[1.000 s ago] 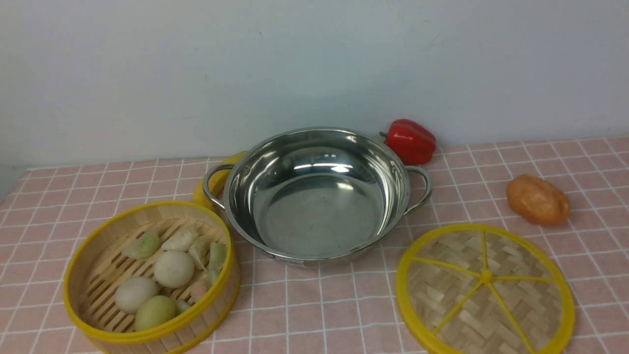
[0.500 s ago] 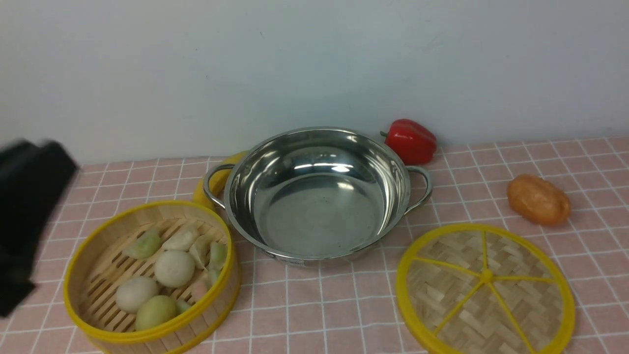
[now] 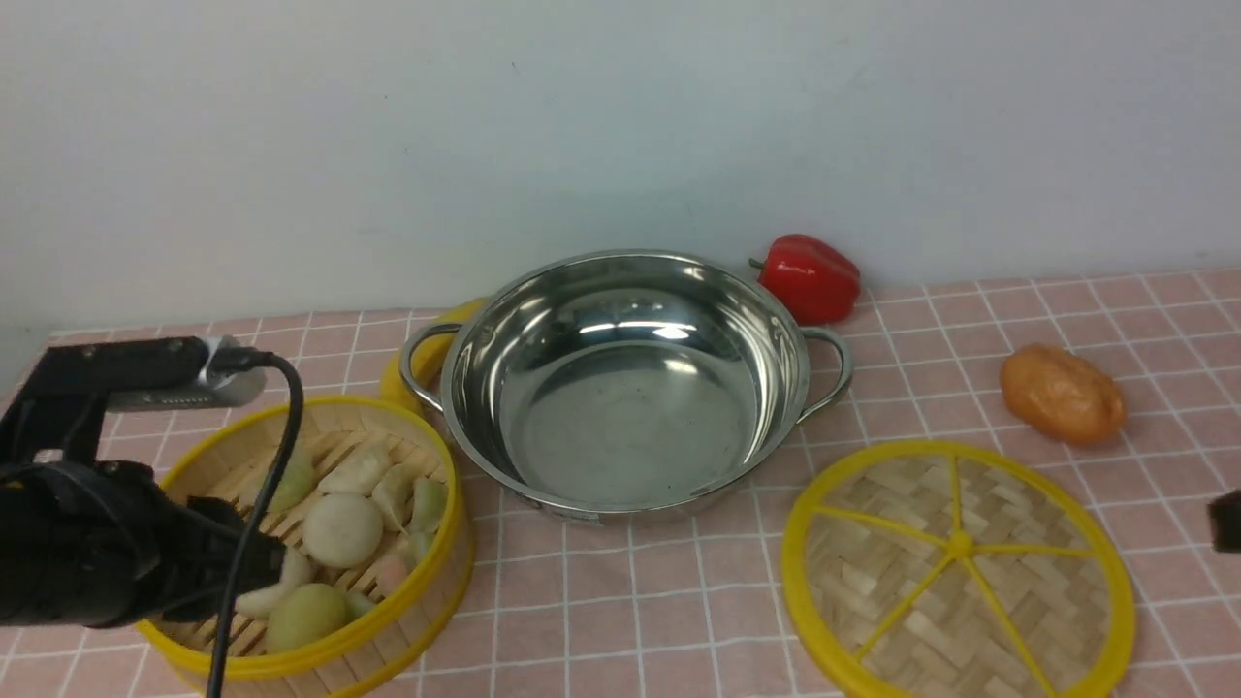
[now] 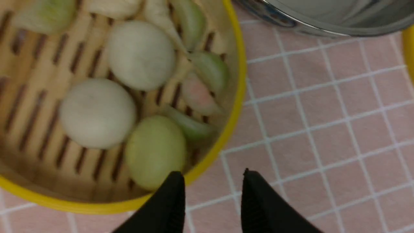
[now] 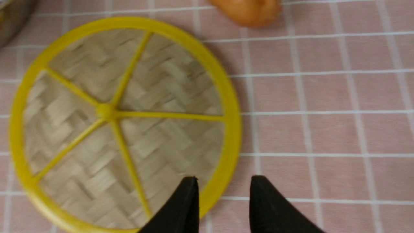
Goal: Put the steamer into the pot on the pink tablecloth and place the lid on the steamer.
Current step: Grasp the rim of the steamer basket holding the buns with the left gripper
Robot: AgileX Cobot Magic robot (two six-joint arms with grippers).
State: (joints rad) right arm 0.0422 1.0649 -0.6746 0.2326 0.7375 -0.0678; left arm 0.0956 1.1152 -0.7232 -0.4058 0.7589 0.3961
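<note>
Both arms low over their targets, nothing picked up.

The round bamboo steamer [image 3: 349, 401] with yellow rims, holding white and pale green buns, sits at the front left of the pink, white-gridded tablecloth [image 3: 630, 620]. It is just beside the wide shiny steel pot [image 3: 625, 407], which stands empty in the middle. The left gripper [image 4: 212, 174] hangs over the basket's edge, its black jaws spread above the yellow rim and gripping nothing. To the right, the flat woven-bamboo lid [image 3: 955, 572] with yellow spokes lies on the cloth. The right gripper [image 5: 224, 179] hovers over its rim, jaws likewise apart and empty. A red pepper [image 3: 810, 278] and an orange lump [image 3: 1062, 395] lie beyond.
</note>
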